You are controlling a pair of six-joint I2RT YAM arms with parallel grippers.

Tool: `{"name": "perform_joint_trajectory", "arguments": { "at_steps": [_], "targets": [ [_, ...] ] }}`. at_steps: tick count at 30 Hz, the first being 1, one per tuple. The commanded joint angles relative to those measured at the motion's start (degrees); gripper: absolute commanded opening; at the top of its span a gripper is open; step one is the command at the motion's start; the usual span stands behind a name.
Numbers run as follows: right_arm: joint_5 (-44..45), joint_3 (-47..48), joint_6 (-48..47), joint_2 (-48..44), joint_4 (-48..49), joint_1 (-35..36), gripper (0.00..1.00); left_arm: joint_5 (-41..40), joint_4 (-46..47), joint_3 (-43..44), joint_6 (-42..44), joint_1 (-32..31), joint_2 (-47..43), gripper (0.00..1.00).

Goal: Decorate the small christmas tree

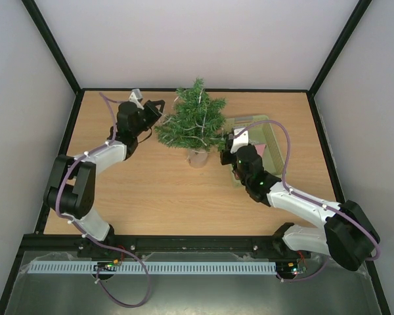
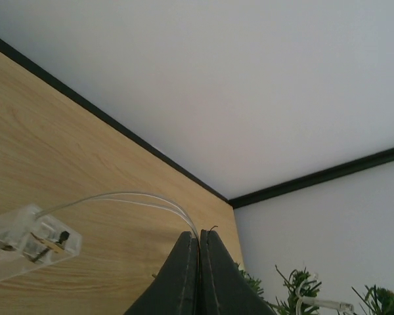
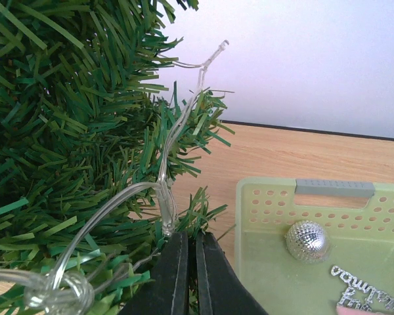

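Small christmas tree [image 1: 196, 121]: upright in pale pot [image 1: 198, 159], back-centre of desk [image 1: 151, 190]; clear light string [image 3: 174, 144] threaded through branches; left hand [image 2: 198, 236] pressed together, pinching string; right hand [image 3: 187, 236] likewise, beside pale green basket [image 3: 262, 216].

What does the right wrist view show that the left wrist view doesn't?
Only the right wrist view: the basket holding a silver ball and glitter lettering, next to the tree seen close up. Only the left wrist view: a clear box hanging in the air, with the light wire running from it to the fingertips, and the back wall corner. Both: a shut gripper, the right gripper and the left gripper, apparently pinching that wire, plus tree needles and wooden table.
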Motion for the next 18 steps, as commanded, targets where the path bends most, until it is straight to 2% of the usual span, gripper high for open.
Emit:
{"name": "perform_joint_trajectory", "arguments": {
  "at_steps": [1,8,12,18],
  "targets": [
    [-0.7,0.6,-1.8,-0.2,2.7,-0.7,0.02,5.9,1.5,2.8,3.1,0.3,1.8,0.02],
    [-0.9,1.0,-2.4,-0.1,2.6,-0.7,0.02,11.4,1.2,3.7,0.2,0.4,5.3,0.02],
    [-1.0,1.1,-2.2,-0.3,2.5,-0.7,0.02,12.0,1.0,2.6,-0.3,0.7,5.6,0.03],
    [-0.4,0.9,-2.4,-0.4,2.2,-0.7,0.02,16.7,2.8,3.8,-1.6,1.6,6.2,0.13]
  ]
}}
